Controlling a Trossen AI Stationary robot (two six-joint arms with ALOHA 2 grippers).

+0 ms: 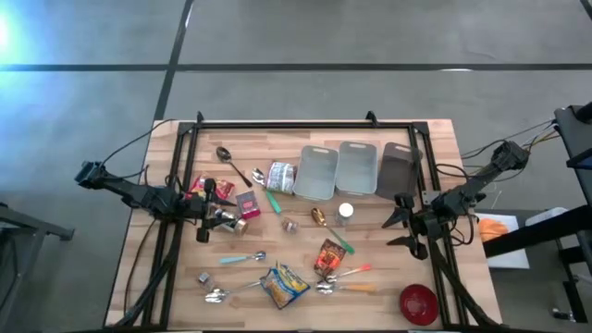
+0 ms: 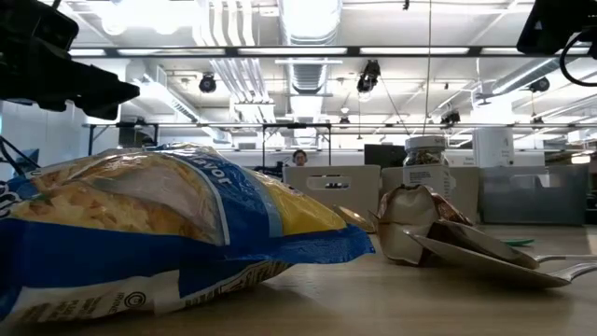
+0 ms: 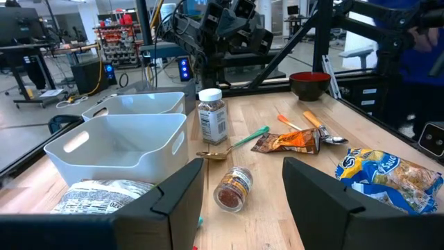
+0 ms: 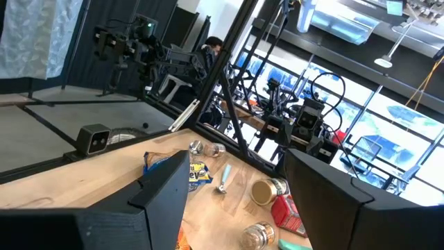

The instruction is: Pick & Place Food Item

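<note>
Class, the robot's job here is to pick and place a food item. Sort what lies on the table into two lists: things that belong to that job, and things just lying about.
Belongs to the job:
- blue and yellow snack bag
- orange snack packet
- spice jar with white lid
- three grey bins

Lying about:
- spoons
- red bowl

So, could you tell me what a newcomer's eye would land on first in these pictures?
Probably the blue and yellow snack bag, lying crumpled near the table's front edge and filling the low view. Next, the three grey bins lined up at the back, and the red bowl at the front right corner. Both arms wait at the table's sides, jaws open and empty.
</note>
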